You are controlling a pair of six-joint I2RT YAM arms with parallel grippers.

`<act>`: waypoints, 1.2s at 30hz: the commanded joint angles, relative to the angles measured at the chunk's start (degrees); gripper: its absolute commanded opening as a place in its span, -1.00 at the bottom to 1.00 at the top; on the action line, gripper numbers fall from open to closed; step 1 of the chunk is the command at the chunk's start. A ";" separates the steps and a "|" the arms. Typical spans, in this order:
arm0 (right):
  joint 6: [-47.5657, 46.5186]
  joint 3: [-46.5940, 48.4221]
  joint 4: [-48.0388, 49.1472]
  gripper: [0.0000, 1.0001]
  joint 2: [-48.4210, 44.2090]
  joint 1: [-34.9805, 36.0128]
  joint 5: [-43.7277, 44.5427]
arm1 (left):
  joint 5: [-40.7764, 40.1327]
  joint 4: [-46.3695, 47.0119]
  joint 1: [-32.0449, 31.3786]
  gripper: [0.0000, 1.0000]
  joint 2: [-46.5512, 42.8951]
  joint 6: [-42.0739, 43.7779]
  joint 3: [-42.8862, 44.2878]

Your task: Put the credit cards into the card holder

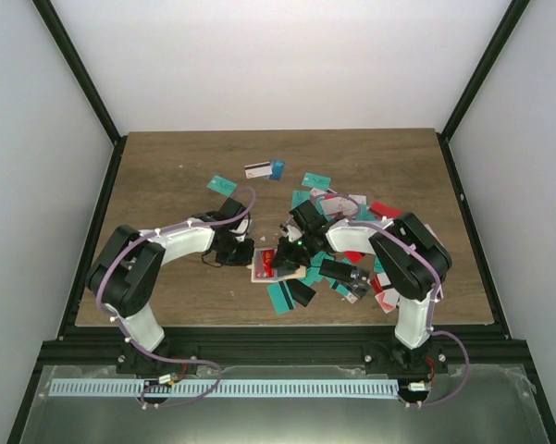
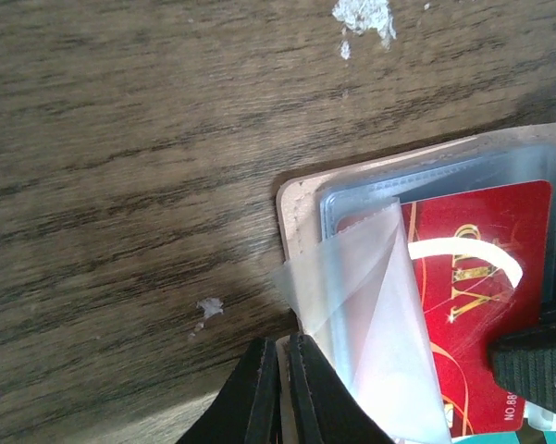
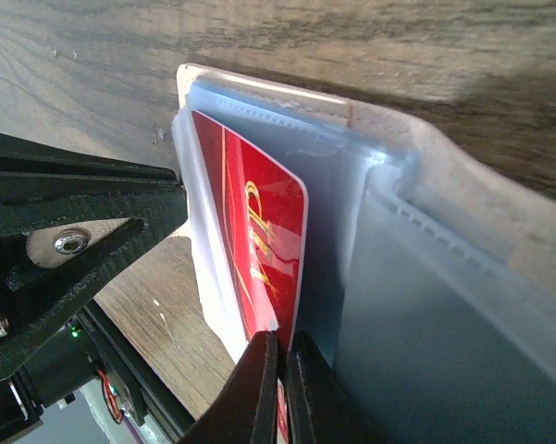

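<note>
- The desk [image 2: 120, 139] is seen as dark brown wood with a streaked grain and a matt, slightly rough finish.
- The tan, square folding card holder [image 2: 296, 199] is edged in a matt, leather-like material; its inner sleeves [image 2: 370, 277] are of clear, hazy plastic film, smooth and faintly shiny.
- The red credit card [image 2: 527, 213] is made of smooth, glossy plastic, printed with gold lettering.
- The left gripper [image 2: 282, 388] and the right gripper [image 3: 282, 388] are formed of matt black plastic with fine layered ridges.
- A bright metal screw [image 3: 69, 242] is set in the left gripper's body.
</note>
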 commanded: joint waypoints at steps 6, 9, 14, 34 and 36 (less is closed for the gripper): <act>-1.57 3.09 -5.86 -0.57 -1.18 2.29 3.41 | -3.66 -6.31 -0.71 -0.73 -2.72 0.39 0.36; -2.31 4.07 -7.48 -0.47 -2.96 2.28 3.81 | -4.40 -7.95 -0.69 -0.63 -4.28 0.44 0.96; -3.07 4.40 -9.42 -0.30 -5.89 2.32 4.22 | -4.65 -11.62 -0.71 -0.28 -7.35 -0.32 2.81; -7.83 7.59 -14.67 -0.32 -10.89 2.10 7.97 | 11.21 -8.67 -1.33 -0.09 -19.07 -6.50 1.34; -7.62 7.47 -14.05 -0.44 -9.90 2.14 7.63 | 14.31 -6.06 -1.68 -0.14 -18.77 -7.36 0.28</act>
